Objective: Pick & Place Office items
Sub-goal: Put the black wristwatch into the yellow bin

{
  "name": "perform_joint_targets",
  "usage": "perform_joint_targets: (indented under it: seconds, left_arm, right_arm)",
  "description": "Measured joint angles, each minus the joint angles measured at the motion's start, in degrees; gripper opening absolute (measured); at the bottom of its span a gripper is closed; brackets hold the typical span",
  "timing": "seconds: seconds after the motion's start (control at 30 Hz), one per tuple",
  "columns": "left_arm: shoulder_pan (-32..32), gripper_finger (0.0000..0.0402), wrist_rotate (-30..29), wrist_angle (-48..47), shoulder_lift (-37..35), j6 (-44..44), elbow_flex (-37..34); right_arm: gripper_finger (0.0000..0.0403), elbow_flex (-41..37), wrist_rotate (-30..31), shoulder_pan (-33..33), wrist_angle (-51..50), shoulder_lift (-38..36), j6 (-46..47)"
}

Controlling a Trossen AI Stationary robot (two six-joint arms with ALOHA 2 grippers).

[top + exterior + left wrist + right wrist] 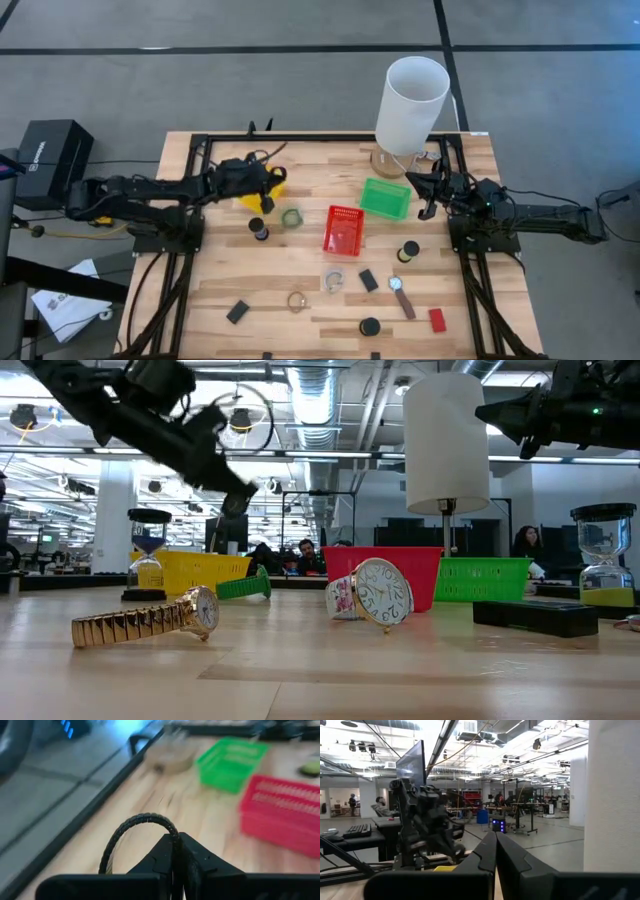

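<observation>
Wood-slat table under me, and my left gripper (176,851) is pinched tight on a black ring (134,827), lifted off the boards above the yellow basket (250,200) at the table's far left. Just beside that basket sit a green ring (291,217) and an hourglass. My right gripper (495,851) hangs raised beside the green basket (385,197), fingers pressed together, empty.

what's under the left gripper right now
The yellow basket lies under the left gripper, whose jaws are shut on a black ring. The arm covers most of the basket, so whether anything is inside cannot be seen.
</observation>
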Motion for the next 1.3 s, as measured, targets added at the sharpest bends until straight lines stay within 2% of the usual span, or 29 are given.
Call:
perform_joint_targets:
  seconds: [0.23,0.47,0.8,0.93,1.3]
  left_arm:
    - [4.29,0.0015,-1.67,-9.06,0.7,-5.06,-0.08]
    - [5.8,0.002,-1.73,-10.24,3.69,-8.61,-0.09]
    - [7.14,0.0022,-1.92,-10.4,13.12,-11.23,-0.09]
    - [7.18,0.0023,-1.92,-9.84,15.79,-11.26,-0.04]
    - [7.18,0.0058,-1.84,-9.9,12.5,-11.28,-0.09]
  right_arm:
    - [0.0001,0.0,-0.02,0.0,0.0,0.0,-0.02]
    - [0.0001,0.0,-0.02,-0.02,0.0,0.0,0.0]
    - [0.0001,-0.02,-0.02,-0.03,0.0,0.0,-0.26]
    - [0.0001,-0.02,-0.02,-0.04,0.0,0.0,-3.24]
    - [0.0001,-0.02,-0.02,-0.09,0.0,0.0,-4.17]
